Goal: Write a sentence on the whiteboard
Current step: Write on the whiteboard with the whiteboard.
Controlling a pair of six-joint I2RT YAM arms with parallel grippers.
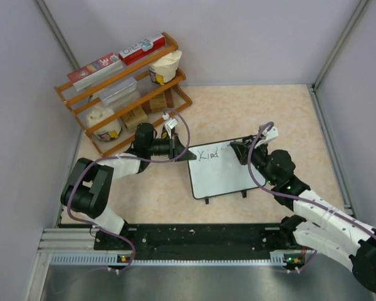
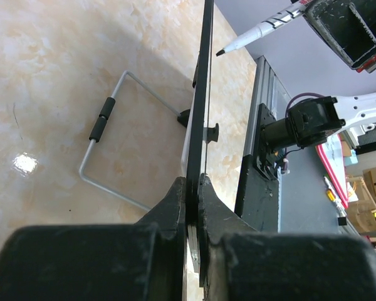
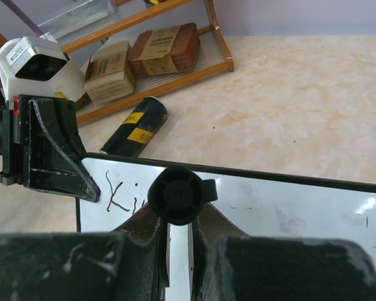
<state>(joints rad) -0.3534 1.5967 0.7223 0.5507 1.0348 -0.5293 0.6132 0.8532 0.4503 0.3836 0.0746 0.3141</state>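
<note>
On mottled beige table [image 1: 250, 110], glossy black-framed whiteboard [image 1: 229, 175].

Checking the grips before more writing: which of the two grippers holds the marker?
The right gripper holds the marker between its fingers. The left gripper is instead shut on the edge of the whiteboard, with no pen in it.

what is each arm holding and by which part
Left gripper holds the whiteboard by its left edge, near the far corner. Right gripper holds the marker by its barrel, tip sticking out.
</note>
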